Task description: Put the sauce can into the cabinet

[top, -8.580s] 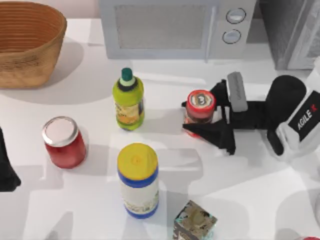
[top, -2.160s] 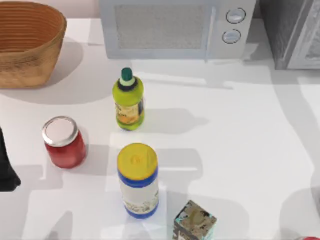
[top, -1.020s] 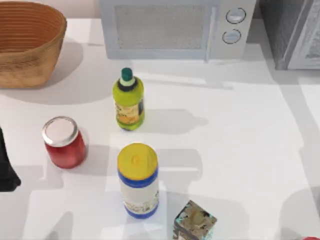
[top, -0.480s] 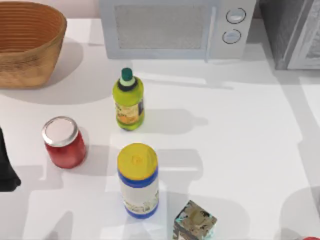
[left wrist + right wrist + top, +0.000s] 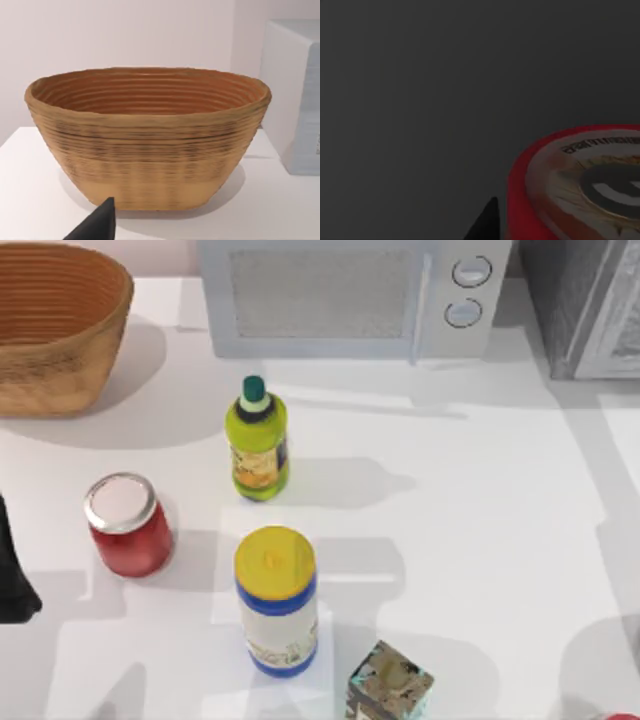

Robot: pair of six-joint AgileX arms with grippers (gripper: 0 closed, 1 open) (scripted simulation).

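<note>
Sitting against a dim, dark grey surface in the right wrist view, the sauce can (image 5: 580,185) shows its red rim and grey printed top, with one black fingertip (image 5: 487,222) of the right pincer just beside it; whether that pincer pinches the can I cannot tell. From above, the cabinet (image 5: 585,300) stands at the bench's (image 5: 480,500) far right corner, next to the microwave (image 5: 350,295). My left arm (image 5: 12,570) is parked at the left edge, its wrist view facing the woven basket (image 5: 147,140).

left arm (image 5: 12,570): matte black, rounded | fingers (image 5: 97,224): black, pointed tip
</note>
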